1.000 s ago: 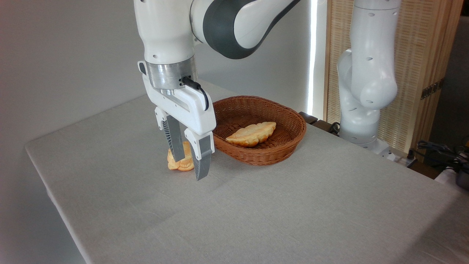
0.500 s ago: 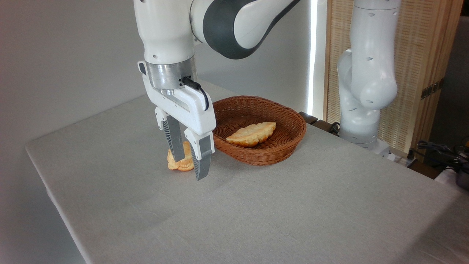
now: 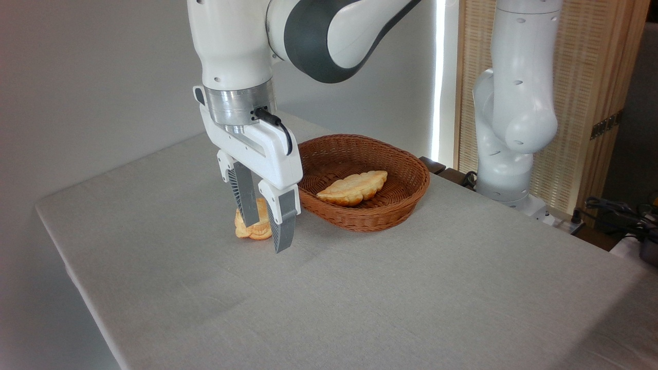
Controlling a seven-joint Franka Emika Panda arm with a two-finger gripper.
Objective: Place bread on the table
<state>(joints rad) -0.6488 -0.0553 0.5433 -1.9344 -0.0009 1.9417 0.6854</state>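
The pastry (image 3: 251, 226) lies on the counter (image 3: 390, 288) just left of the wicker basket (image 3: 406, 205); nothing has shifted over the last second; the gripper (image 3: 266, 231) hovers above it, fingers (image 3: 281, 226) parted, apparently released; a second pastry (image 3: 353, 188) remains in the basket.

Bread (image 3: 255, 230): golden-yellow pastry with lobed, ridged edges, lay on the table (image 3: 390, 303), partly hidden, at about 9 o'clock from the frame centre. It rested on the cloth, apparently sitting on its base. Table: large, rectangular, covered in plain light-grey cloth with faint creases, corner at 9 o'clock.
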